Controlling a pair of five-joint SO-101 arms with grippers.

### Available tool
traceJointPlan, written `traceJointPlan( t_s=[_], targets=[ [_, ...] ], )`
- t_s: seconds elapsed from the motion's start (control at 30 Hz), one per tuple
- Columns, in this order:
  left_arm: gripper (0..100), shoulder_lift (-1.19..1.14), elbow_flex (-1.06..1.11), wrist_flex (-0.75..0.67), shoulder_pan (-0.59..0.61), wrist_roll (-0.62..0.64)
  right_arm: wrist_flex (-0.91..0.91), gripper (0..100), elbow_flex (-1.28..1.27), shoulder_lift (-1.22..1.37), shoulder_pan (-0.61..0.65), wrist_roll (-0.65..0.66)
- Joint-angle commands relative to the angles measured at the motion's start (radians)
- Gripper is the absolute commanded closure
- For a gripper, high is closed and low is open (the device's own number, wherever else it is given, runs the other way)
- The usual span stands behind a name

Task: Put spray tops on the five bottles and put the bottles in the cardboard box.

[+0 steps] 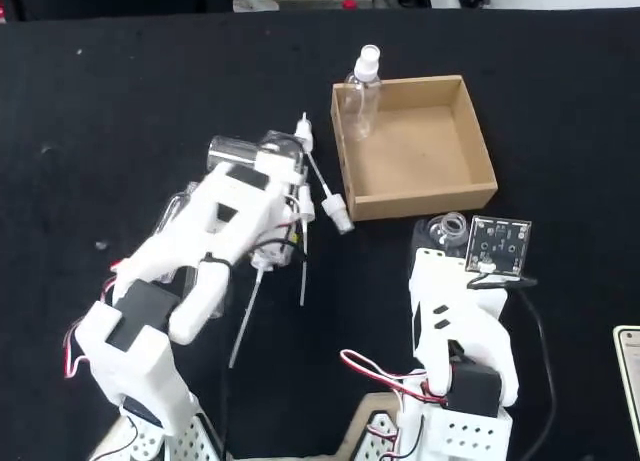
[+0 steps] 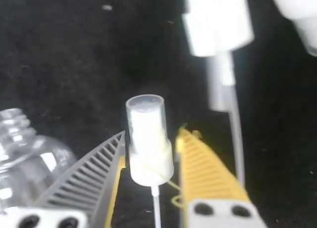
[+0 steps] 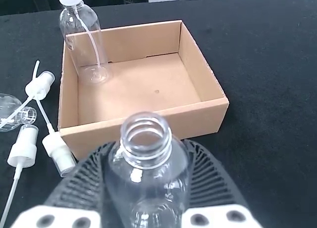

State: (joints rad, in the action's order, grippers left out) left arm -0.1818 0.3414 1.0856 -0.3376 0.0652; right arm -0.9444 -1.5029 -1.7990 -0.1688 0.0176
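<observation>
Where the high view looks down on the black table (image 1: 100,101), the cardboard box (image 1: 420,196) sits right of centre, open side up. One topped bottle (image 1: 362,96) stands upright in its far left corner. The left arm (image 1: 210,241) stretches over a cluster of parts just left of the box: an empty bottle (image 1: 232,151) on its side and loose spray tops (image 1: 338,213) with thin tubes. The right gripper (image 1: 447,229) is just in front of the box's near wall, with an open bottle (image 1: 450,224) in it.

In the left wrist view, the left gripper (image 2: 151,134) has its grey and yellow fingers closing in on either side of a spray top (image 2: 148,154), about to pinch its collar. The clear cap points away from the wrist and the tube runs back between the fingers. The threaded neck of an empty bottle (image 2: 22,149) lies beside the grey finger, and loose spray tops (image 2: 218,25) lie farther off.

In the right wrist view, the right gripper (image 3: 147,149) curves its dark fingers around the open bottle (image 3: 146,161), clamped on its shoulders. The uncapped neck points toward the cardboard box (image 3: 148,121). The topped bottle (image 3: 79,25) stands in a far corner of the box, and loose spray tops (image 3: 42,82) lie on the table beside the box's outer wall.
</observation>
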Motion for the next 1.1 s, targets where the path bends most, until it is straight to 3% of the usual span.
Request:
traceJointPlan(
  t_s=[0.0, 0.2, 0.4, 0.5, 0.7, 1.07],
  targets=[
    [87, 0.026, -0.021, 0.037, -0.036, -0.011, 0.031, 97.7, 0.050, -0.097, -0.015, -0.006],
    [87, 0.169, -0.194, 0.236, 0.025, -0.084, 0.029, 97.7, 0.050, -0.097, -0.012, -0.006],
    [87, 0.454, -0.185, 0.265, 0.101, -0.103, -0.023, 97.7, 0.088, -0.097, -0.011, -0.008],
    [87, 0.555, -0.119, 0.201, 0.143, -0.103, -0.068, 97.7, 0.124, -0.097, 0.025, -0.031],
    [88, 0.710, 0.058, -0.061, 0.211, -0.094, -0.054, 97.4, 0.130, -0.097, 0.236, -0.002],
    [88, 1.122, 0.188, -0.299, 0.177, -0.094, 0.275, 97.4, 0.128, -0.099, 0.546, 0.008]
  ],
)
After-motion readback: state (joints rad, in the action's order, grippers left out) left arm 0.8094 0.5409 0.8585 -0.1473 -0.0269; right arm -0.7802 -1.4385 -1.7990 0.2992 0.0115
